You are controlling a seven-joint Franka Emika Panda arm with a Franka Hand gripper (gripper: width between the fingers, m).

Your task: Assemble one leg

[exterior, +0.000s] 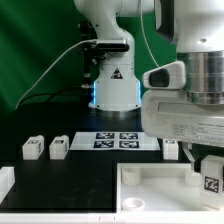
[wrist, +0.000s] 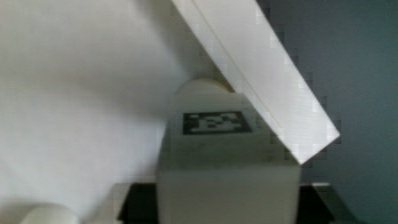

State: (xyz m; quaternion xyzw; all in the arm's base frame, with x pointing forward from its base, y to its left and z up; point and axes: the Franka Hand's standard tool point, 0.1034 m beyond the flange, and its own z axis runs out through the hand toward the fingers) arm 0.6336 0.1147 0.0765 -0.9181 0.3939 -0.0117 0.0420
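Gripper [exterior: 210,165] is clamped on a leg [wrist: 217,150]; keep it upright, then lower slowly over the tray [exterior: 150,185] socket.

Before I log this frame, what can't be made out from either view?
- Claw: in the exterior view the right edge cuts off all but its left finger; whether it's open or shut can't be told.
- Leg with tag: the wrist view shows it close up and blurred; its lower end is cut off.
- Tray: cut off by the exterior view's lower edge.
- Marker board: tags too small to read.
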